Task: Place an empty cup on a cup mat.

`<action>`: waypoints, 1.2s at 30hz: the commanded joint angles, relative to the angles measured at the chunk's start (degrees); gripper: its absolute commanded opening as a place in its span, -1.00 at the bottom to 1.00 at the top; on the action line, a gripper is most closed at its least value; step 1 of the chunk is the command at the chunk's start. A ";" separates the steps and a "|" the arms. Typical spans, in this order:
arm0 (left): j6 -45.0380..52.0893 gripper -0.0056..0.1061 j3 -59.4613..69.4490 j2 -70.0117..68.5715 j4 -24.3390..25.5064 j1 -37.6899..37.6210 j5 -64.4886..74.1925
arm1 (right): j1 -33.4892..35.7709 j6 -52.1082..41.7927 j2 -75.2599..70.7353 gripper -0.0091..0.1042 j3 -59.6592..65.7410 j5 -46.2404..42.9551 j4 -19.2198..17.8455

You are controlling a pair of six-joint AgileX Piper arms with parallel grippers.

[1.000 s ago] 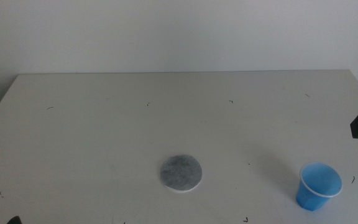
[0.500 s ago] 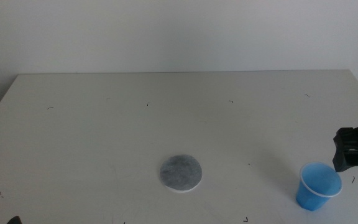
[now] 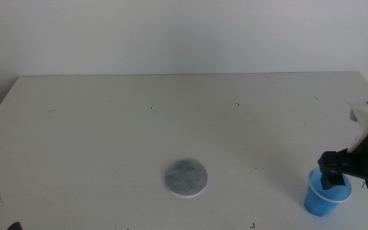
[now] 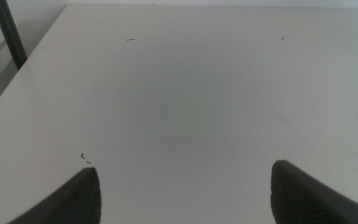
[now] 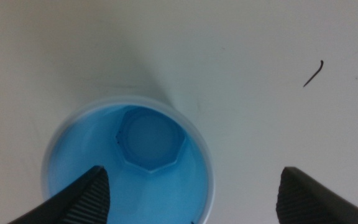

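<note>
"So where does the cup [image 3: 326,195] stand?"

"Upright on the table [image 3: 107,128], near its front right corner, well apart from the mat [image 3: 186,177], which lies flat near the middle front. Nothing is in the cup; the right wrist view looks straight down at its bare base."

"And the right gripper [image 3: 334,171]?"

"It hangs directly over the cup's mouth. Its jaws are part open, about as wide as the rim [image 5: 129,102] as the wrist view has it, and they touch nothing. One jaw sits over the rim on one side, the other out over bare table, so the cup is off-centre between them."

"The left gripper [image 4: 182,186]?"

"It waits, jaws apart, over bare table at the left; only a dark tip shows at the bottom edge of the middle view."

"How would the cup handle?"

"By its look it is thin plastic, so probably very light and a bit springy. A hard squeeze could well buckle the wall, and the smooth tapered side might let it slip downward. It would likely tip at a sideways nudge."

"Where should it be held, then?"

"High up, just under the rim, where the wall is widest and stiffest, or with one jaw inside and one outside the lip. Gentle pressure should be enough."
</note>
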 commanded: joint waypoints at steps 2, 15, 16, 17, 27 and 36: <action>-0.61 0.98 -0.34 -0.64 0.02 0.06 -3.78 | 0.06 0.06 0.61 0.59 -1.09 -3.09 -0.76; -0.61 0.98 -0.34 -0.64 0.02 0.06 -3.78 | 0.02 -0.05 5.87 -0.14 -1.09 -7.94 -0.76; -0.61 0.98 -0.34 -0.64 0.02 0.06 -3.78 | 0.02 -0.05 6.04 -0.22 -1.09 -8.05 -0.76; -0.61 0.98 -0.34 -0.64 0.02 0.06 -3.78 | 0.02 -0.05 6.05 -0.30 -1.09 -8.05 -0.76; -0.61 0.98 -0.34 -0.64 0.02 0.06 -3.78 | 0.08 -0.61 6.05 -0.86 -1.09 -7.87 -0.70; -0.61 0.98 -0.34 -0.64 0.02 0.06 -3.78 | 5.54 -0.27 4.98 -0.86 -9.35 -1.78 1.04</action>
